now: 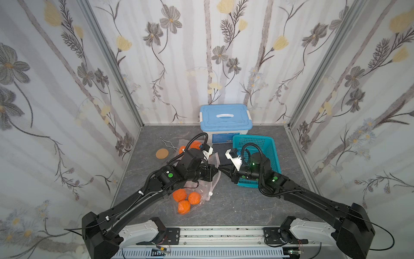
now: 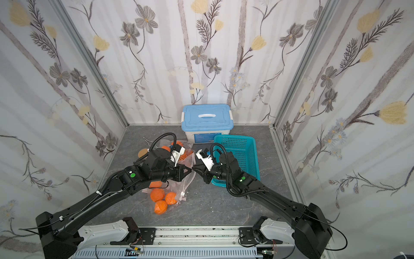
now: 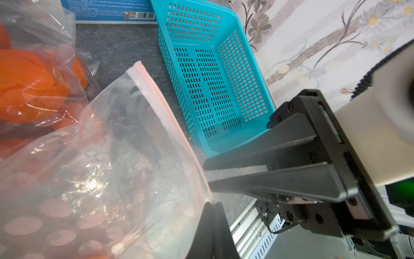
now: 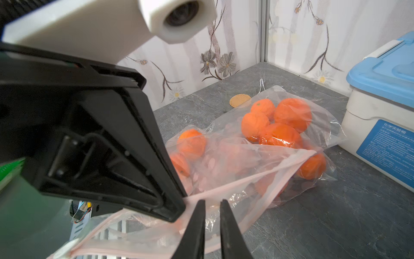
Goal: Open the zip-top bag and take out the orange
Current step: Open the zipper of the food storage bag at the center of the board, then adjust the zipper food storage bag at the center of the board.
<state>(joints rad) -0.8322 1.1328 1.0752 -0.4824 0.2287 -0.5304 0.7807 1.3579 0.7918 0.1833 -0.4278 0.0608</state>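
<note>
Taking the back wall as 12 o'clock, the two arms meet near the middle of the grey marbled desk [image 1: 235, 201]. The left fingers [image 3: 211, 209] are pressed fully together on the pink zip strip of the clear, pink-dotted zip-top plastic bag [image 4: 235, 170]. They pinch one lip and hold the middle of the mouth up off the desk. This looks like an anchor: with one lip fixed, the other can be peeled away from it.

The right fingers [image 4: 201, 208] come in from 3 o'clock and stand only a narrow slit apart, with the facing lip running at their tips. I cannot tell whether they clamp it yet. In the right wrist view the strip gapes into a loop beyond the two sets of fingers, so the seal seems at least partly parted.

The round orange fruits [image 1: 184, 206] that the task wants lie inside this bag. Three show in both top views at about 7 o'clock, below the left forearm. Their weight at the closed end probably keeps the film taut against the pull.

A second clear bag of oranges [image 1: 195, 144] rests at 11 o'clock. The teal perforated plastic basket [image 1: 253, 136] is empty and sits at 3 o'clock, just beside the right arm, which makes it a likely drop spot. The blue-lidded white storage box [image 1: 224, 114] stands at 12 o'clock against the back wall.
</note>
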